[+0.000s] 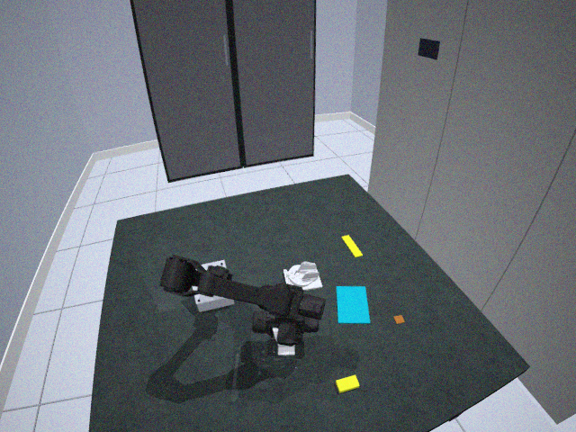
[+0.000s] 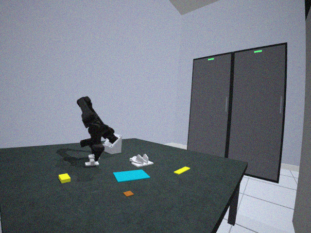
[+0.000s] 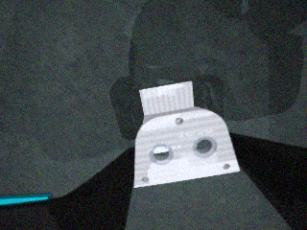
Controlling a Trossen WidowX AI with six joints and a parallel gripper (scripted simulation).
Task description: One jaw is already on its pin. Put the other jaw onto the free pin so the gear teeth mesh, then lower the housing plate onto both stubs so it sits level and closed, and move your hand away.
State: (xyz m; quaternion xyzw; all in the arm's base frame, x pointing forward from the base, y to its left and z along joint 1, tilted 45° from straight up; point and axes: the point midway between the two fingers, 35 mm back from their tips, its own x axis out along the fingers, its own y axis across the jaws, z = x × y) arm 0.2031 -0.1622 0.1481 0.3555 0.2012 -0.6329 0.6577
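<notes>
The white housing plate (image 3: 184, 163), with two round holes and small screw holes, lies between the fingers of my gripper (image 3: 177, 145) (image 2: 96, 158). The gripper is shut on its side edges. A ribbed white block (image 3: 168, 101) (image 1: 285, 349) shows beyond the plate's rounded edge; a flat white part rests on the table below the fingers. The white base (image 1: 318, 283) (image 2: 148, 164) stands apart, bearing a round disc (image 1: 293, 276) and two upright faceted jaw pieces (image 2: 139, 159) (image 2: 145, 158). Pins, stubs and tooth contact are too small to tell.
A cyan sheet (image 1: 353, 304) (image 2: 131, 175) lies near the base. A yellow block (image 1: 347, 383) (image 2: 64, 177), a yellow strip (image 1: 352, 246) (image 2: 181, 170) and an orange square (image 1: 399, 319) (image 2: 128, 193) lie around it. A white angled block (image 1: 214, 302) (image 2: 115, 147) stands by the arm's base.
</notes>
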